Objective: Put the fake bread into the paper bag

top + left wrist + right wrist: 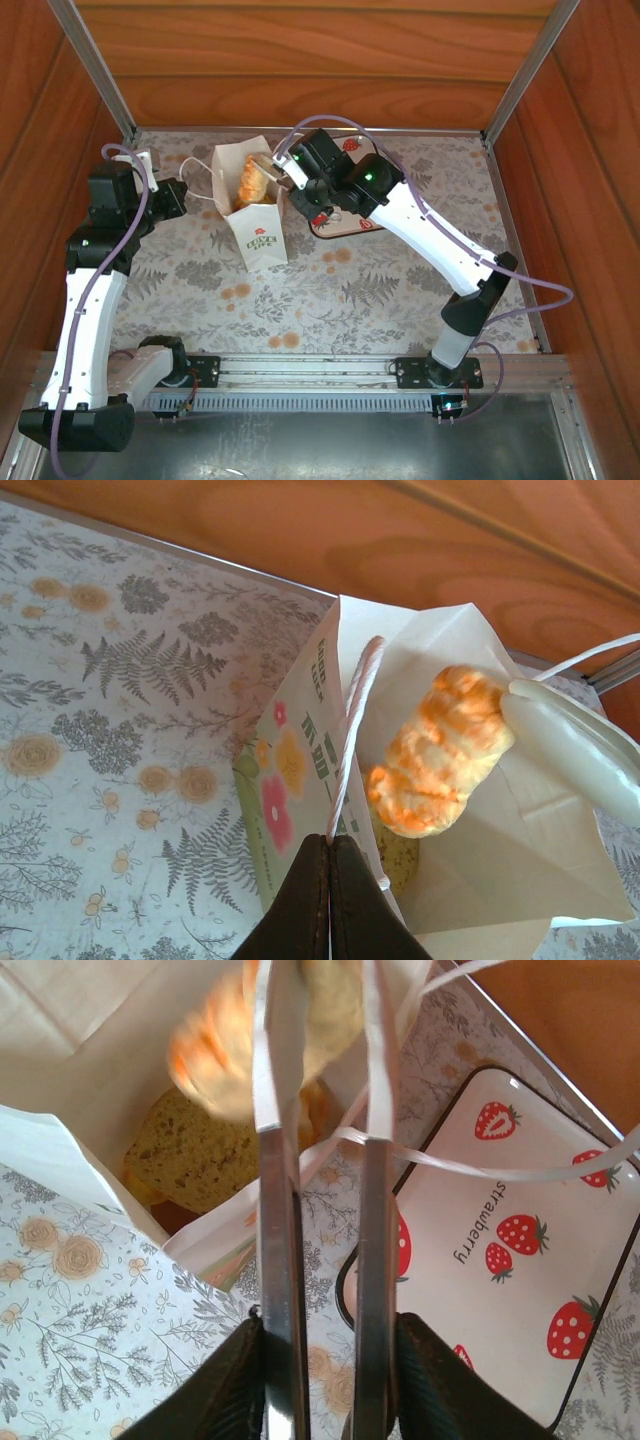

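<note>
where the right gripper reaches over the paper bag, its fingertips are cut off in the wrist view and the croissant at them is blurred. the fingers stand slightly apart; grip or release cannot be told. a toast slice lies partly hidden inside the bag. left gripper: closed on the bag's cord handle. the strawberry tray sits just beside the bag. wooden walls close three sides, and open table lies between bag and arm bases.
</note>
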Controlling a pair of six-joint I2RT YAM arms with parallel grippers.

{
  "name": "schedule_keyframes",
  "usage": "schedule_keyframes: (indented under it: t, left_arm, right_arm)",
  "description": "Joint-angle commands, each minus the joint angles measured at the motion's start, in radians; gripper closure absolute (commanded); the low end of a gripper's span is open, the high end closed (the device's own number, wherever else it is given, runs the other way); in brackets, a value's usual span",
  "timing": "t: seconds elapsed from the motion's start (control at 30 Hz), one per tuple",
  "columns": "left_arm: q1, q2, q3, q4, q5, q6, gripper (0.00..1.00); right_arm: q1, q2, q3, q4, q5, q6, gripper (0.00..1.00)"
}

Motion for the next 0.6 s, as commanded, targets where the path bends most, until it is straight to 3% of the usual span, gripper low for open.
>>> schedule_keyframes:
  t: [0.0,0.4,0.5,0.57]
  left_arm:
    - [0.007,0.000,0.013,-0.013,0.014,-0.004,1.00]
    - [0.006,0.011,0.025,-0.011,0.037,-0.010,1.00]
    - [0.007,0.012,0.029,-0.011,0.042,-0.012,0.87]
    - [0.007,0.010,0.035,-0.011,0.047,-0.016,0.85]
  right_arm:
    - [0.007,-0.046,-0.008,0.041,0.028,0.000,0.59]
    - [0.008,-0.065,0.019,0.060,0.024,0.004,0.55]
    - [0.007,-0.109,0.024,0.069,0.014,0.012,0.55]
    - [0.007,-0.128,0.029,0.073,0.013,0.025,0.55]
